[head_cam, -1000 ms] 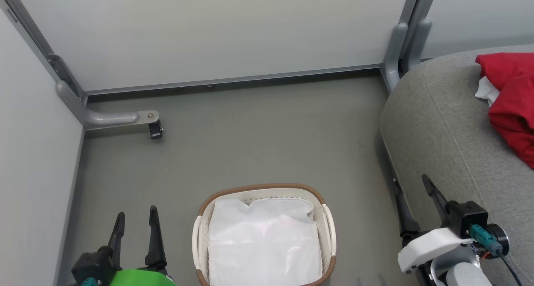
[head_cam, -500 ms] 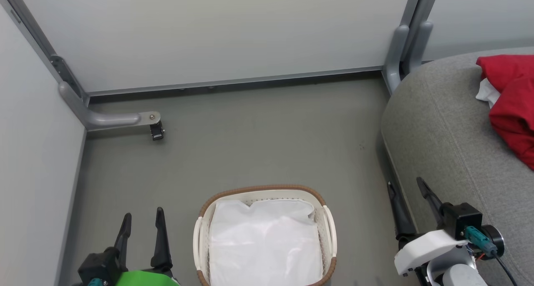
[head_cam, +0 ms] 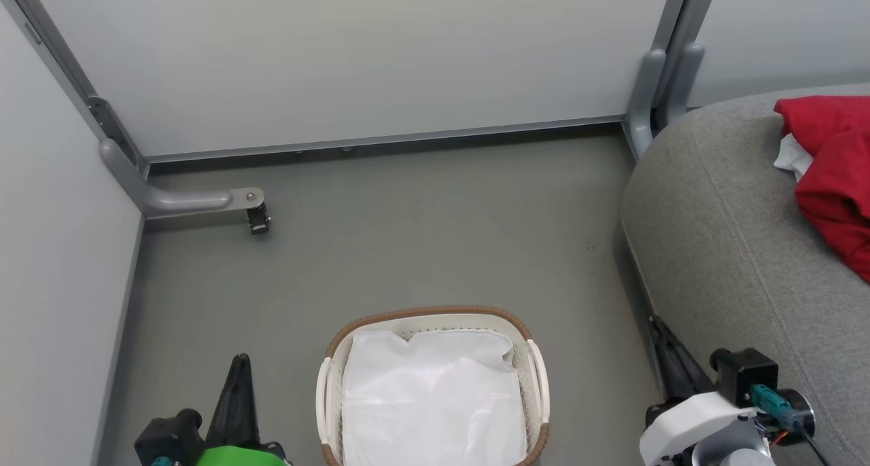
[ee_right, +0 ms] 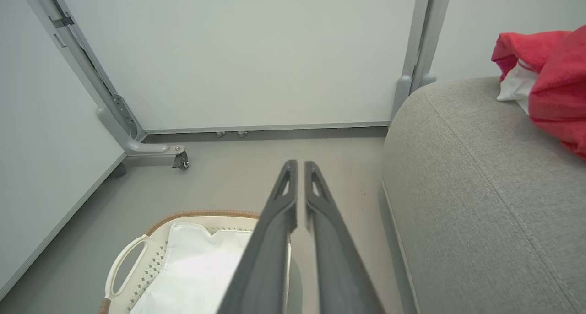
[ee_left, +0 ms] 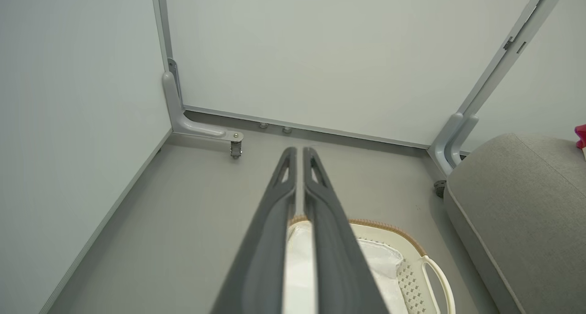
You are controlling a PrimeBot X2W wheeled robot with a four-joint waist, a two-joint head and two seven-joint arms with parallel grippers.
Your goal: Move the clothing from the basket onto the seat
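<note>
Red clothing (head_cam: 832, 174) with a white inner part lies on the grey seat (head_cam: 734, 248) at the right, also seen in the right wrist view as clothing (ee_right: 549, 76) on the seat (ee_right: 467, 190). The white basket (head_cam: 428, 316) with a brown rim stands on the floor at bottom centre, holding a plain white liner sheet (head_cam: 431, 398). My left gripper (head_cam: 238, 364) is shut and empty to the basket's left, its fingers (ee_left: 286, 176) pressed together. My right gripper (head_cam: 659, 330) is shut and empty between basket and seat.
Pale partition walls close off the back and left. A grey metal foot with a small castor (head_cam: 257, 216) juts onto the floor at back left. Another grey post (head_cam: 646, 99) stands by the seat's back corner. Grey floor (head_cam: 421, 228) lies beyond the basket.
Both grippers have gone from open to shut and have drawn back toward the bottom of the head view. The camera has tilted slightly, shifting the scene down.
</note>
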